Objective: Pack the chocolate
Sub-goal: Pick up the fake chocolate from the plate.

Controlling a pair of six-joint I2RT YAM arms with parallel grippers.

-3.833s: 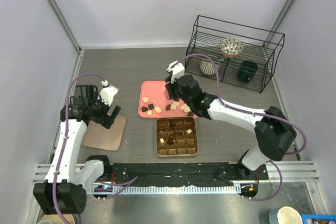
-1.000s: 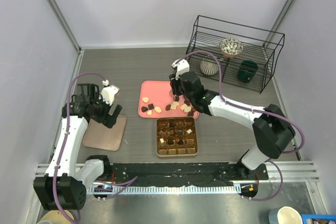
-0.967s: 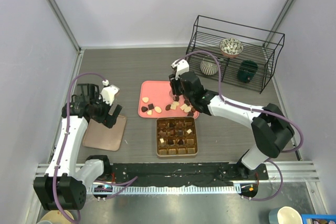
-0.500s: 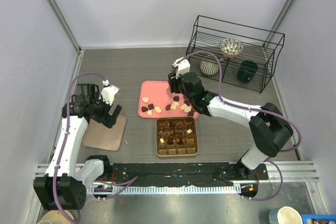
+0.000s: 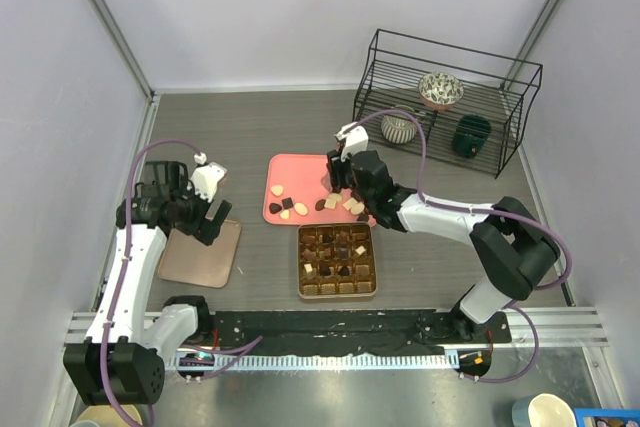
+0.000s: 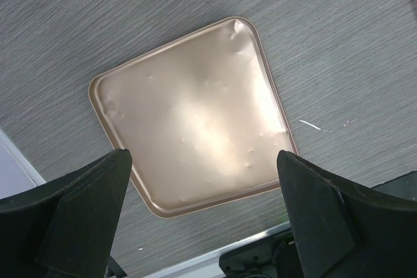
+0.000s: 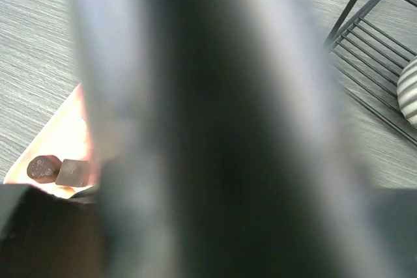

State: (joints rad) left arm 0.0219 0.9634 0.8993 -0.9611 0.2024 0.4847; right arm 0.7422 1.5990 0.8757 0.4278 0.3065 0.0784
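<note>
Several pieces of chocolate, dark, brown and cream, lie loose on the pink tray. More sit in cells of the gold-brown gridded box in front of it. My right gripper hangs over the tray's right part, well above the pieces. In the right wrist view a blurred dark shape fills the middle and hides the fingers. Only two dark chocolates on the pink tray show at the left. My left gripper is open above the gold lid, holding nothing.
The gold lid lies flat at the left of the table. A black wire rack stands at the back right with a patterned bowl, a striped cup and a dark green cup. The rack's bars run close on the right.
My right wrist has turned and shifted slightly right over the tray, and its jaws widened a little. The left arm has not moved.
</note>
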